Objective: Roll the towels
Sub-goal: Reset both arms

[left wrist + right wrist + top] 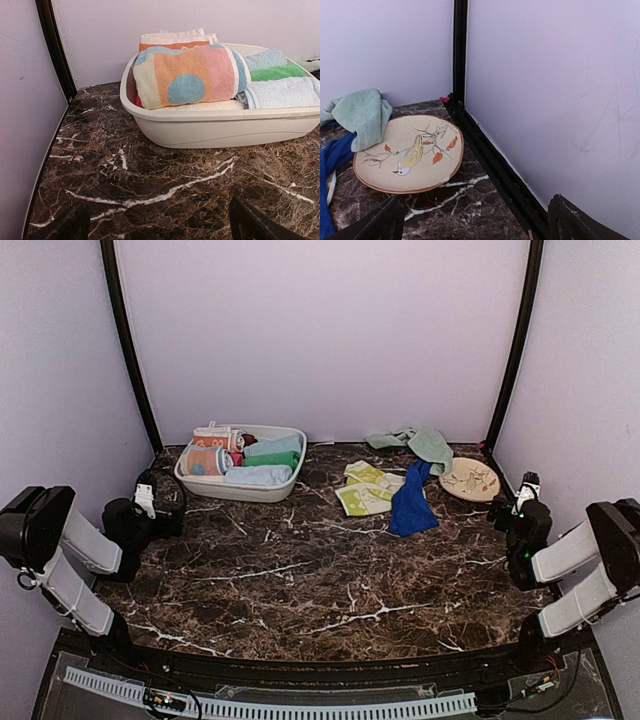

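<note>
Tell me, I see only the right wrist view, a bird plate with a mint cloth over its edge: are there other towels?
Observer: Yes, a white tub at the far left holds several rolled towels.
Operator: Any not rolled yet?
Observer: A yellow-green towel lies flat mid-table beside the dark blue towel, left of the plate.
Operator: Is a pincer holding one?
Observer: No, the left pincer is open and empty, like the right pincer.
</note>
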Motion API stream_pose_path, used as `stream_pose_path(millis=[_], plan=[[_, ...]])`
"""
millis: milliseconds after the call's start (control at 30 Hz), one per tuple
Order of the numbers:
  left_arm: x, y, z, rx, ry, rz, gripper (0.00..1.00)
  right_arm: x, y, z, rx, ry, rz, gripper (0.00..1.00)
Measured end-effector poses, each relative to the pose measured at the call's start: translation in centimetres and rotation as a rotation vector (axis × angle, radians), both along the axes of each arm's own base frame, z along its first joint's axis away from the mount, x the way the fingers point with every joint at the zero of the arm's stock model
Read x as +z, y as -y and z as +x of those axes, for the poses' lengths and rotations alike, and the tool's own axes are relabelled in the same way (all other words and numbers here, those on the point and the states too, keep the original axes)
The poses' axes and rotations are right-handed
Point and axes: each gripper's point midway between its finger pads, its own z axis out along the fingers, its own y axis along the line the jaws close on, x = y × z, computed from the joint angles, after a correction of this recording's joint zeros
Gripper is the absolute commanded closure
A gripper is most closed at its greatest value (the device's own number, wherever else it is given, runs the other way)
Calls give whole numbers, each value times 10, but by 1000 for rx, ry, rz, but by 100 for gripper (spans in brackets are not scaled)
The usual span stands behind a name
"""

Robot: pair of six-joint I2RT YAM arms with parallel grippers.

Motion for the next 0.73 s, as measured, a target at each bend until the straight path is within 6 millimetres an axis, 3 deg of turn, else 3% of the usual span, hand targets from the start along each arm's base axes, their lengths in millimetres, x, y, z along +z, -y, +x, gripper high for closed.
stream_pose_path(millis=[233, 367, 733], plan=[[12, -2, 4, 11, 48, -2, 1, -12, -22, 23, 223, 2, 30, 0], [13, -2, 5, 12, 54, -1, 1, -2, -23, 29, 252, 37, 38, 0], [16, -3, 5, 19, 65, 1, 1, -2, -28, 30, 284, 39, 43, 0]])
